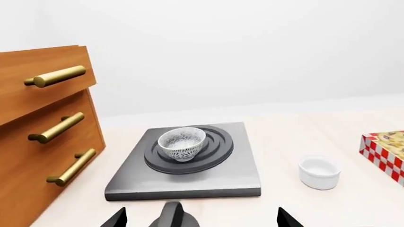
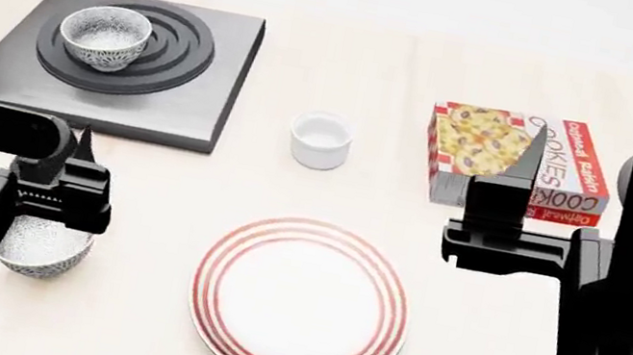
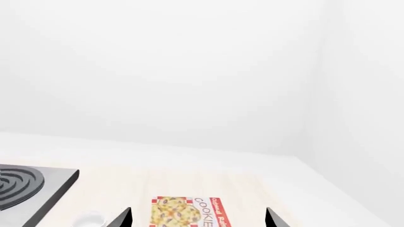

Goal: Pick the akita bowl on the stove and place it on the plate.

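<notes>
Head view: your bowl (image 2: 106, 36) sits upright on the stove (image 2: 196, 83), centred on the black ring burner at the table's far left; it's small, round, deep, white with dense black-grey speckled pattern inside and out. A look-alike bowl (image 2: 43, 248) sits near your left arm, partly hidden by it. The plate (image 2: 301, 301), white with red rings, lies in front of you between the arms, well apart from the stove. A white cup (image 2: 320, 139) stands between stove and cookie box (image 2: 515, 162). Your left gripper (image 1: 202, 218) hovers short of the stove's near edge, pointing at the bowl, fingertips spread, nothing between them. Your right gripper (image 3: 198, 217) is raised near the cookie box, fingertips also spread and holding nothing. Wooden drawers (image 1: 44, 132) with brass handles stand beside the stove.
</notes>
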Tool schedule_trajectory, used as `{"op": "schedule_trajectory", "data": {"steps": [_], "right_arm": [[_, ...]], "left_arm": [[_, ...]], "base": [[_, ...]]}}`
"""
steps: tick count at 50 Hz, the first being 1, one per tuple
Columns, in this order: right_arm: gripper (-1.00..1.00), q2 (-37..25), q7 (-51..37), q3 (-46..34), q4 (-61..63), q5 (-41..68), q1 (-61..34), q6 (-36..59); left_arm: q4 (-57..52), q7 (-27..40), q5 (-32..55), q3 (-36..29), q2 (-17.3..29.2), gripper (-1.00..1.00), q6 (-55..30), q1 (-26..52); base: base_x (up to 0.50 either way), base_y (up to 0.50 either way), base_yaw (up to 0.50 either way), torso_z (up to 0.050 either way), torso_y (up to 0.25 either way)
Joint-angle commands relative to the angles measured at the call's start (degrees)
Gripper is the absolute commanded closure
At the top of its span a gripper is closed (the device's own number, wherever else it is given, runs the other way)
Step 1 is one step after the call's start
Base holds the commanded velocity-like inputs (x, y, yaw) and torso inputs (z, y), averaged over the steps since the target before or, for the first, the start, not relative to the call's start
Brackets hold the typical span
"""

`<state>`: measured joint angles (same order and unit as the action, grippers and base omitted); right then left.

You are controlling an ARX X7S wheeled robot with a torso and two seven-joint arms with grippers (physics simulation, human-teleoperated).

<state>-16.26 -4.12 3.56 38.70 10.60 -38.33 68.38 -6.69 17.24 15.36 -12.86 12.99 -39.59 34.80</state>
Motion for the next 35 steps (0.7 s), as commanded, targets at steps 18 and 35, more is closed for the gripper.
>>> {"op": "schedule_trajectory", "data": {"steps": [18,35], "right_arm": [[-1.0,0.8,0.9,1.3,-0.8,-0.3,0.0,-0.9],[-1.0,0.6,0.7,1.2,-0.8,0.1,0.0,-1.0]], "left_arm": [[0.6,-1.1,1.3,1.4,-0.9,-1.0,0.5,0.3],[0.3,-0.8,1.8,1.1,-0.7,-1.0,0.2,0.2]], "base": [[0.22,0.01,0.0,0.0,0.0],[0.22,0.01,0.0,0.0,0.0]]}}
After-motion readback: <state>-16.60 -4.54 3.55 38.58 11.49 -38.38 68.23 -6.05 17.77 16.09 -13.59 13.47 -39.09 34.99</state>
